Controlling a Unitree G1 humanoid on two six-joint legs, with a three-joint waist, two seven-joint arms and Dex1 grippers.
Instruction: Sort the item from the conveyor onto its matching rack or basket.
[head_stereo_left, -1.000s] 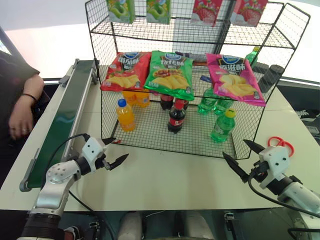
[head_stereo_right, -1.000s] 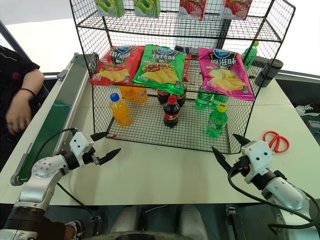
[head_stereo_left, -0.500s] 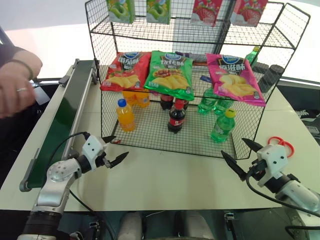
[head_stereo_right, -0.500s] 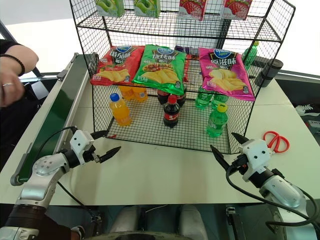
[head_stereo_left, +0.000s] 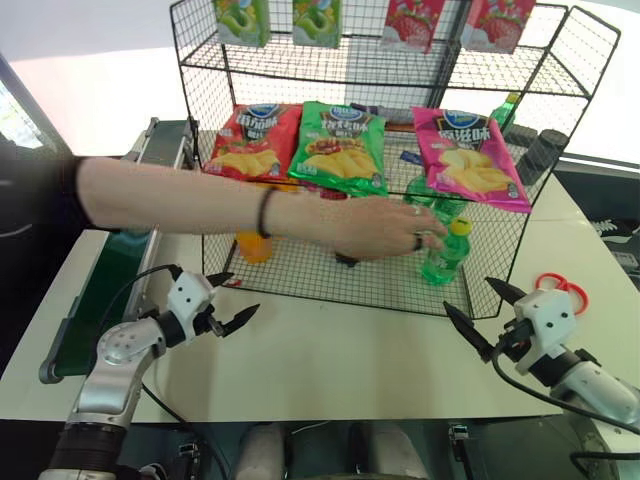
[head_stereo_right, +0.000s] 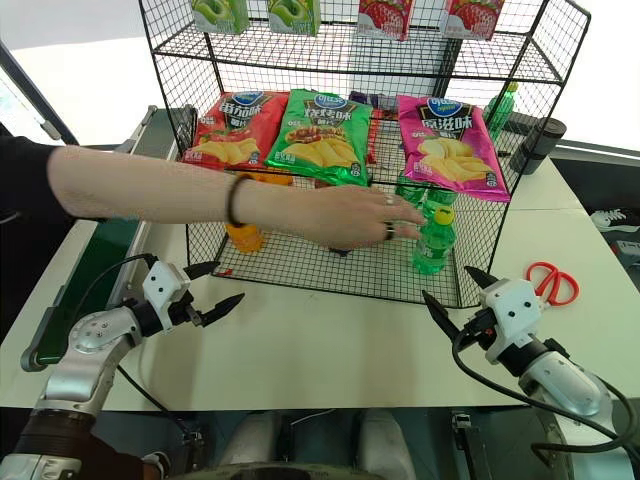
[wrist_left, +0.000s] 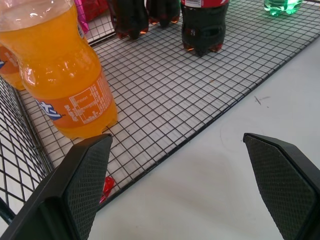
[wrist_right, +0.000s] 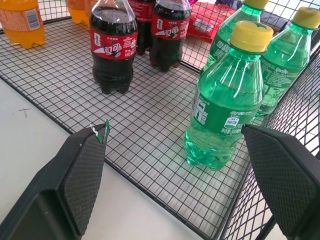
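The item, a clear-green bottle (head_stereo_left: 441, 262) with a yellow cap, stands in the bottom basket of the black wire rack (head_stereo_left: 400, 70), at its right front. A person's hand (head_stereo_left: 395, 228) reaches across the basket, fingers at the bottle's neck. The right wrist view shows this bottle (wrist_right: 225, 107) upright on the mesh with two more green bottles behind it. The arm hides part of the dark-green conveyor (head_stereo_left: 105, 285) at the left. My left gripper (head_stereo_left: 237, 295) hovers open over the white table in front of the basket's left corner. My right gripper (head_stereo_left: 468, 296) is open and empty by the right corner.
Orange bottle (wrist_left: 65, 75) and cola bottles (wrist_right: 112, 47) stand in the basket. Chip bags (head_stereo_left: 340, 145) lie on the tier above, covering part of it. Red scissors (head_stereo_left: 560, 287) lie on the table at right, dark cups (head_stereo_left: 543, 152) behind the rack. The person's forearm (head_stereo_left: 180, 195) spans the left half.
The person's arm has swung in from the left, over the conveyor and into the basket, with the hand now at the green bottle. Both grippers have stayed in place.
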